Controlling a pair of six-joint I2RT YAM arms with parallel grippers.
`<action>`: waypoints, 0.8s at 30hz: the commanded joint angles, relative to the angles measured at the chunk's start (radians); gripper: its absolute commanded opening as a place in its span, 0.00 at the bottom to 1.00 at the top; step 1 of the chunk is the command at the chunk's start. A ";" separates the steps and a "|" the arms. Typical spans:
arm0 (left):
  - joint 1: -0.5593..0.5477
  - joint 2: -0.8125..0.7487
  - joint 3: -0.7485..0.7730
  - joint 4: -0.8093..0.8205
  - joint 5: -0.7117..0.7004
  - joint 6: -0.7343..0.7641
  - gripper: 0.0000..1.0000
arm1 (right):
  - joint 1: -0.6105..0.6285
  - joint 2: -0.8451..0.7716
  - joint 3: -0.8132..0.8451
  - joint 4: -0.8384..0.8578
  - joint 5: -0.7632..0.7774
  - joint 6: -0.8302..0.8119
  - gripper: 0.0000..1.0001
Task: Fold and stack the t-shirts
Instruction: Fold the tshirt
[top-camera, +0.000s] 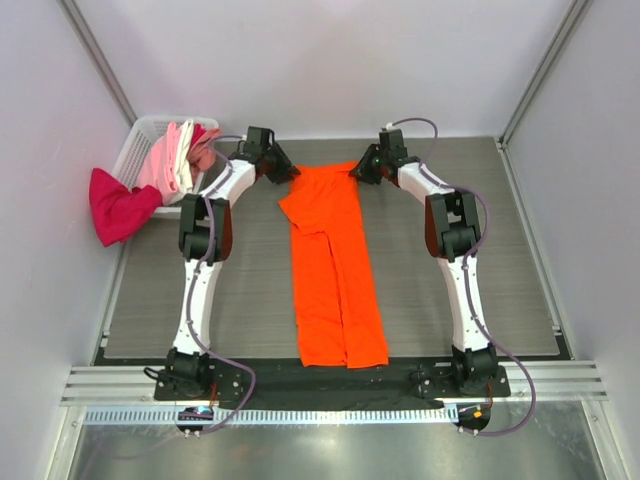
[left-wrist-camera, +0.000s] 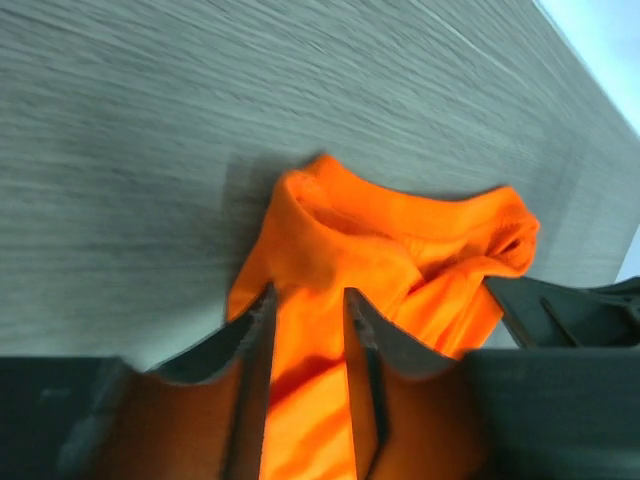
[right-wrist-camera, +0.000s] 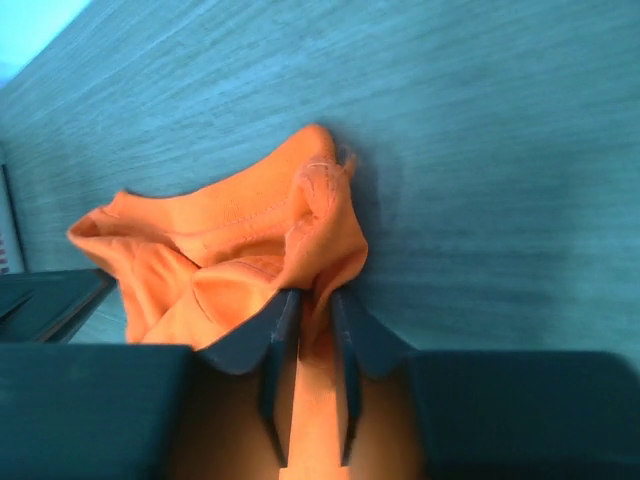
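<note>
A bright orange pair of trousers (top-camera: 335, 270) lies folded into a long strip down the middle of the table. Its far end is lifted and bunched between both grippers. My left gripper (top-camera: 283, 170) is closing on the far left corner, and the cloth (left-wrist-camera: 400, 230) fills the gap between its fingers (left-wrist-camera: 308, 300). My right gripper (top-camera: 360, 172) is closing on the far right corner, pinching a fold (right-wrist-camera: 220, 240) between its fingers (right-wrist-camera: 315, 300). A magenta-red shirt (top-camera: 118, 205) hangs over the basket's near side. Pink (top-camera: 163, 165), white (top-camera: 185, 155) and salmon (top-camera: 205, 148) shirts lie in the basket.
A white mesh basket (top-camera: 140, 128) stands at the far left corner of the grey table (top-camera: 240, 290). White walls enclose the table on the left, back and right. An aluminium rail (top-camera: 330, 385) runs along the near edge by the arm bases.
</note>
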 joint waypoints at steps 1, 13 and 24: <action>0.028 0.064 0.051 0.035 0.018 -0.040 0.28 | -0.018 0.059 0.073 -0.016 -0.015 0.006 0.20; 0.048 0.190 0.189 0.195 0.064 -0.137 0.45 | -0.112 0.161 0.197 0.060 -0.074 0.098 0.18; 0.025 -0.059 -0.066 0.259 0.074 0.009 0.89 | -0.115 -0.026 0.004 0.081 -0.147 0.031 0.60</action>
